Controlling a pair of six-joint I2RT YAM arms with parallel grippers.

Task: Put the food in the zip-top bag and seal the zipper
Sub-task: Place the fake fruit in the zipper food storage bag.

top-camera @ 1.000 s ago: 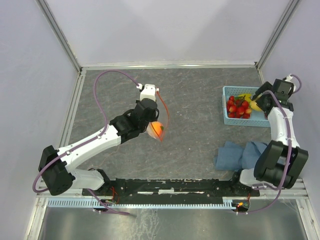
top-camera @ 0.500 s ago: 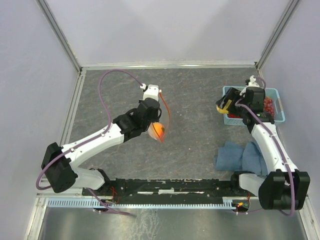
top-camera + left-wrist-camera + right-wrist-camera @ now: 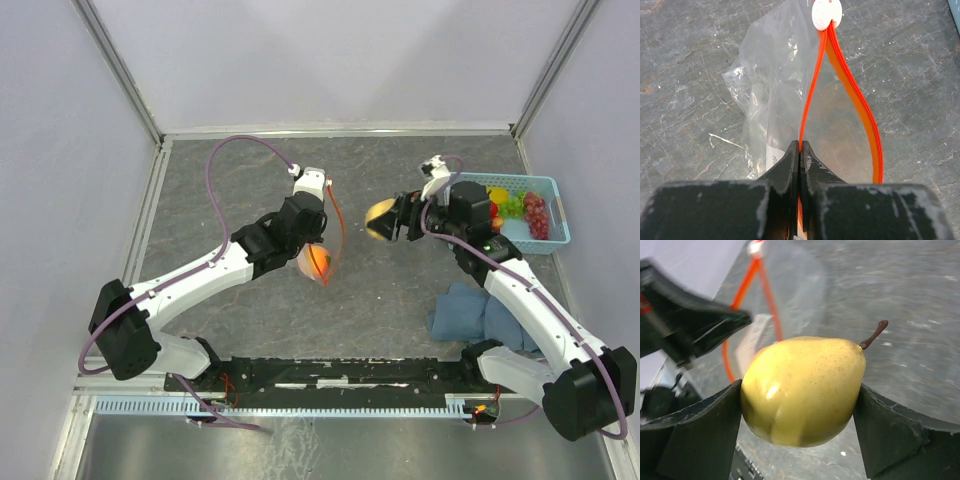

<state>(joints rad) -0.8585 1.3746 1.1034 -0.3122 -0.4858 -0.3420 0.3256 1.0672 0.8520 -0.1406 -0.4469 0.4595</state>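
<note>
My left gripper (image 3: pixel 316 232) (image 3: pixel 800 147) is shut on one side of the red-orange zipper (image 3: pixel 340 225) (image 3: pixel 860 110) and holds the clear zip-top bag (image 3: pixel 322 268) (image 3: pixel 775 90) above the table with its mouth gaping. An orange-red fruit (image 3: pixel 314 260) lies inside the bag. My right gripper (image 3: pixel 386 221) (image 3: pixel 800 400) is closed on a yellow fruit with a brown stem (image 3: pixel 379 219) (image 3: pixel 802 390), in the air just right of the bag's mouth. The bag (image 3: pixel 790 295) and its zipper (image 3: pixel 767 297) show behind that fruit in the right wrist view.
A light-blue basket (image 3: pixel 520 240) at the right back holds green grapes (image 3: pixel 513 207), purple grapes (image 3: pixel 536 212) and red and yellow fruit (image 3: pixel 497 196). A blue cloth (image 3: pixel 480 310) lies crumpled at the near right. Metal frame posts and walls border the table.
My right arm has swung left from the basket to beside the bag, carrying the yellow fruit. My left arm has shifted slightly right with the bag still pinched.
</note>
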